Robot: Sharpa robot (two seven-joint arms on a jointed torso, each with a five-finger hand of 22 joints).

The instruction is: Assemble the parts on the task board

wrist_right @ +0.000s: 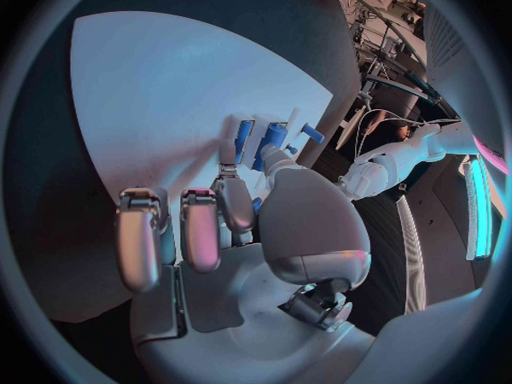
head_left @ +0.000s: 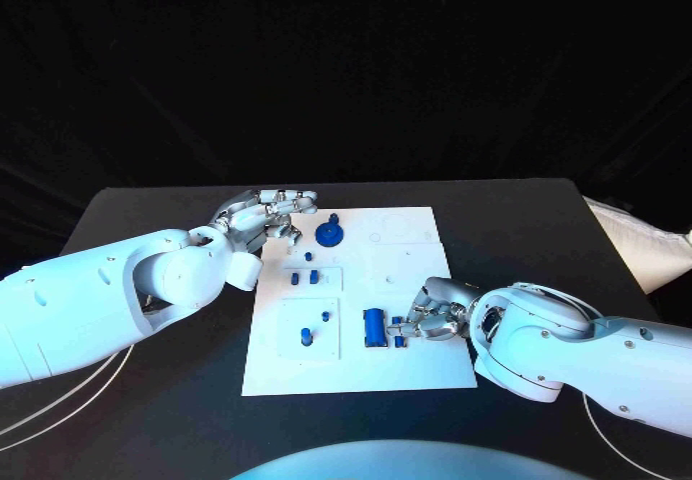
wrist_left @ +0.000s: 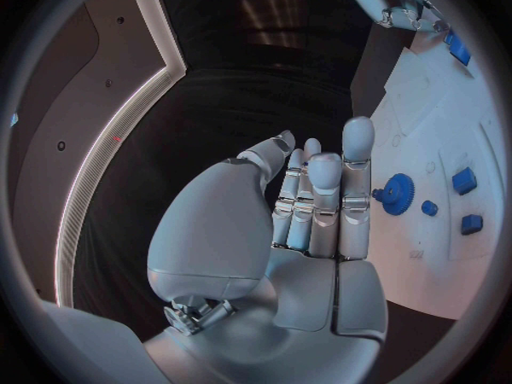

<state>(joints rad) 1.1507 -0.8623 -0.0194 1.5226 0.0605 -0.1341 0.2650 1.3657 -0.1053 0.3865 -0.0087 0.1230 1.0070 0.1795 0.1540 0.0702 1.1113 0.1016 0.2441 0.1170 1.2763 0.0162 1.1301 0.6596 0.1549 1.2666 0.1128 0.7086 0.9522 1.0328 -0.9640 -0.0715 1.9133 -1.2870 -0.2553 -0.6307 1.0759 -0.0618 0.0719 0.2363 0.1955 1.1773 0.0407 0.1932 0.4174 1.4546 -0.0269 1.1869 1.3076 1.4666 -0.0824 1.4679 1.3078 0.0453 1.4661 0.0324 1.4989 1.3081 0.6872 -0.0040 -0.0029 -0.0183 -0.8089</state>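
Looking down from the head view, the white board (head_left: pixel 361 330) lay in the middle of the black table (head_left: pixel 548 215), with small blue pieces scattered over it. The left hand (head_left: pixel 264 220) sat at the board's upper left edge, fingers loosely curled and holding nothing I could see, just left of a round blue gear (head_left: pixel 332 235). The right hand (head_left: pixel 436 312) rested at the board's lower right, its fingers touching a blue cylinder (head_left: pixel 375 327) (whether it truly pinched the piece I could not tell).

From the left wrist view, the left hand (wrist_left: pixel 310 205) showed straight fingers pressed side by side, empty, with the gear (wrist_left: pixel 397 194) to the right of its fingertips and small blue blocks (wrist_left: pixel 464 180) further right.

From the right wrist view, the right hand (wrist_right: pixel 229 222) reached toward the cylinder (wrist_right: pixel 246 135) in the frame's middle, one finger (wrist_right: pixel 229 141) laid against it.
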